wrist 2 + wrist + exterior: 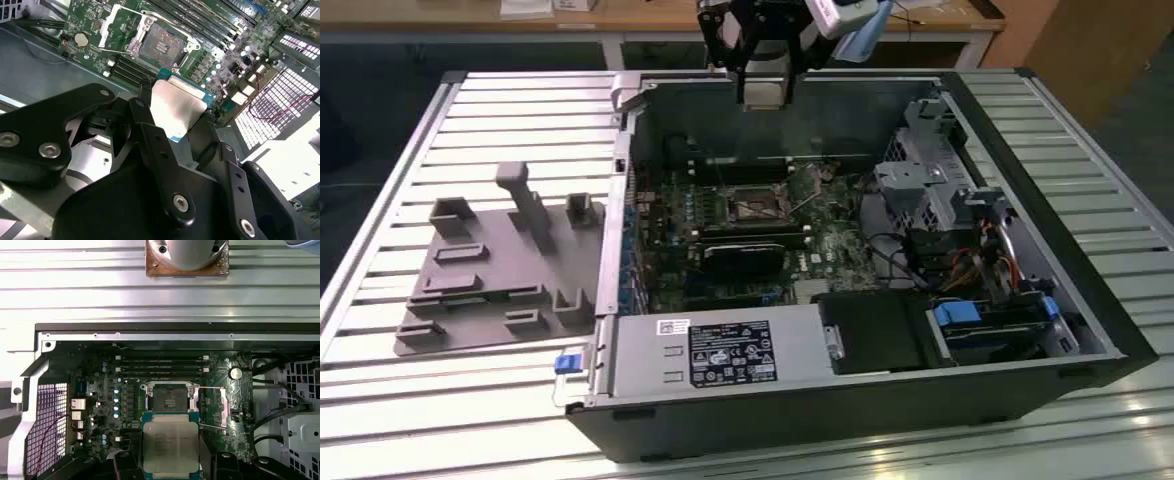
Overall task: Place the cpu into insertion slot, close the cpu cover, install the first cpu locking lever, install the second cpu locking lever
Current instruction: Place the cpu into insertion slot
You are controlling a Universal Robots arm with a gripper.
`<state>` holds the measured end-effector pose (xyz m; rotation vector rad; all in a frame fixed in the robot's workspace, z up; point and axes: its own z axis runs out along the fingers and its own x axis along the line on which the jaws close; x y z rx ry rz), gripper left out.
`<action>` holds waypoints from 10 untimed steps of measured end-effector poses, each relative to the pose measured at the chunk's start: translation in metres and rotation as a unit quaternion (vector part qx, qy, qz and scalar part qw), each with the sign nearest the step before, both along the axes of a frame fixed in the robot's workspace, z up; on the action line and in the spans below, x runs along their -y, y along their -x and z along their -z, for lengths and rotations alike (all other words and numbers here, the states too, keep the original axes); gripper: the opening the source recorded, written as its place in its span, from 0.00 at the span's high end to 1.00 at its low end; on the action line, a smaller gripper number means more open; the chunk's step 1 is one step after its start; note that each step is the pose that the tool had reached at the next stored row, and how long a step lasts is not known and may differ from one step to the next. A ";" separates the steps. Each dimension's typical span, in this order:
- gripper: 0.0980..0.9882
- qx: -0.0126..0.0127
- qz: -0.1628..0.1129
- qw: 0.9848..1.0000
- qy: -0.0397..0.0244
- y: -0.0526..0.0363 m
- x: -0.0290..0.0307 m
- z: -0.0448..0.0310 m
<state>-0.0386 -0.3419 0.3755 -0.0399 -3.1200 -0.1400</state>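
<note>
The cpu is clamped by its edges between the jaws, metal top up, high over the open case on the table. The slot lies bare below and ahead of it, its cover swung open to one side. In the exterior view the gripper hangs above the case's far wall.

The main risk is probably a skewed descent. If the chip tilts or turns in so thin a grip, a corner could catch the frame or bend the slot's contacts. It could also slip and drop.
</note>
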 end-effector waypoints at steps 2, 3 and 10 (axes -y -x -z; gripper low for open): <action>0.51 0.000 0.000 1.000 0.000 0.0000 0.0000 0.0000; 0.51 0.000 0.000 1.000 0.000 0.0000 0.0000 0.0000; 0.51 0.000 0.000 1.000 0.000 0.0000 0.0000 0.0000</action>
